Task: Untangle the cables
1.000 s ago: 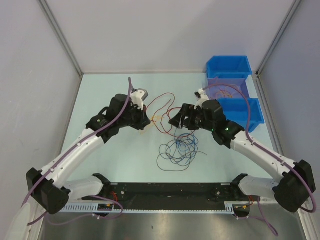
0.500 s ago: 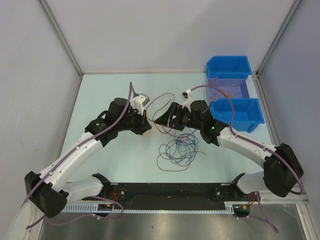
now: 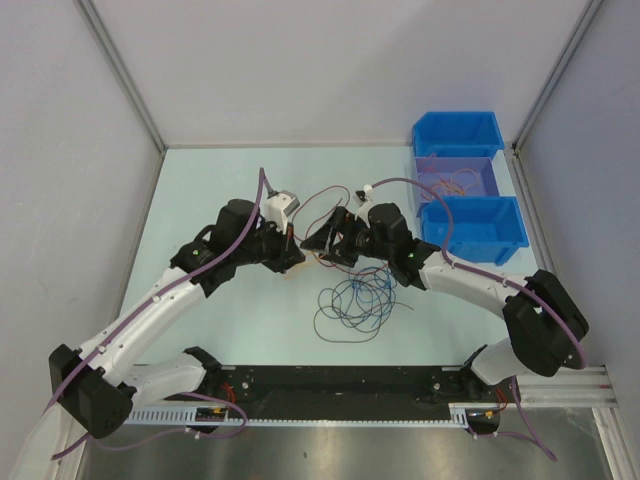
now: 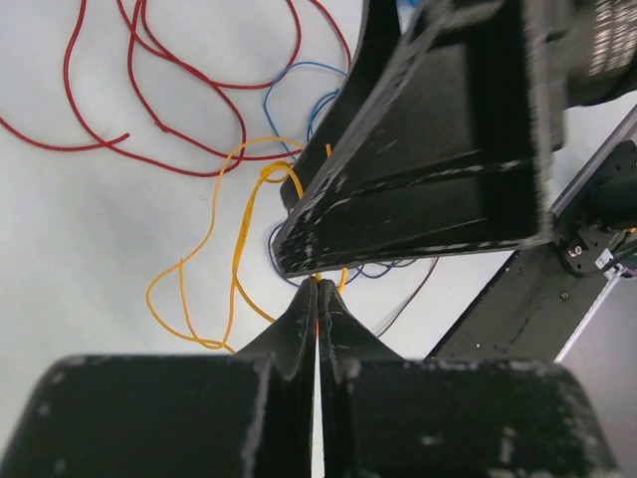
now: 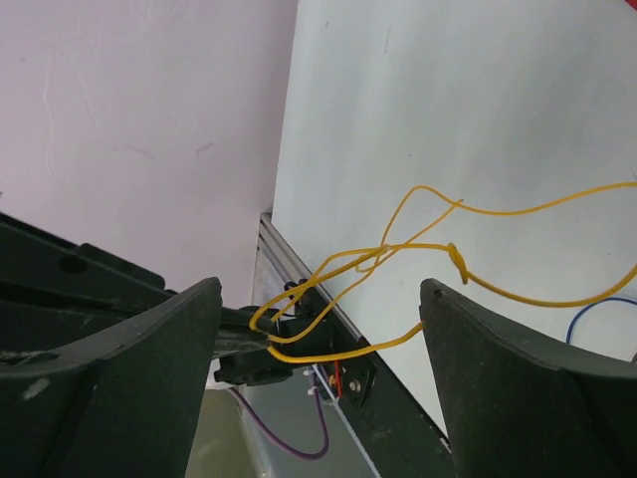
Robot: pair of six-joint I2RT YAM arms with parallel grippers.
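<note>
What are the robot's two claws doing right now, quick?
The left gripper is shut on the orange cable.
The right gripper is open, holding nothing.

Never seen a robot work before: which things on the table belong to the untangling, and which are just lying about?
In the job: orange cable, red cable, blue and black cables, left fingers shut on the orange one, right fingers open.
Lying about: blue bins.

Pale blue table [image 3: 220,330], grey walls [image 3: 300,70], blue bins [image 3: 470,225] at right.
</note>
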